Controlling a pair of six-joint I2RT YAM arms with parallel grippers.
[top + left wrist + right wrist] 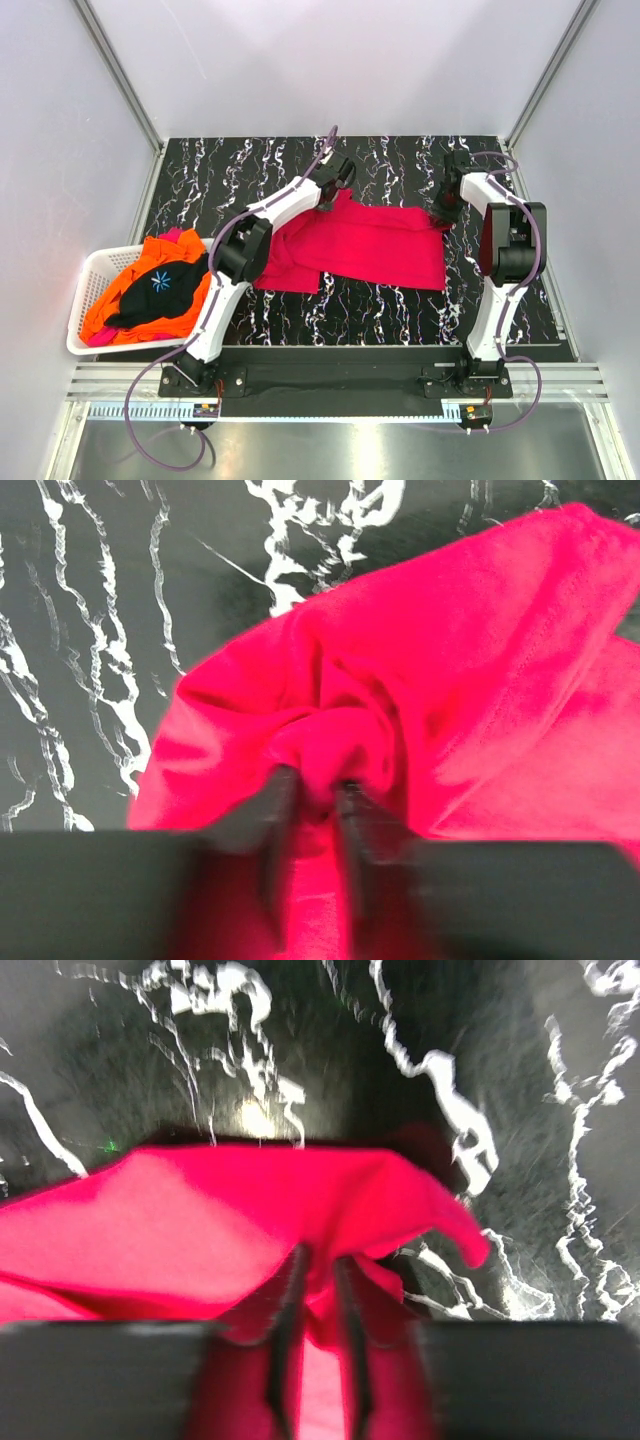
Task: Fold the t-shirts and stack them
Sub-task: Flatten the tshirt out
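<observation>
The magenta-red t-shirt (365, 245) lies stretched across the middle of the black marbled table (400, 170). My left gripper (335, 190) is shut on a bunched fold at the shirt's far left corner; the left wrist view shows cloth (420, 680) pinched between the fingers (280, 800). My right gripper (447, 205) is shut on the shirt's far right corner; the right wrist view shows the cloth (220, 1230) lifted a little off the table. Orange, black and pink shirts (155, 290) lie heaped in the basket.
A white slatted plastic basket (92, 275) stands at the table's left edge, beside the left arm. White walls close in the table on three sides. The table's front edge runs along the arm bases.
</observation>
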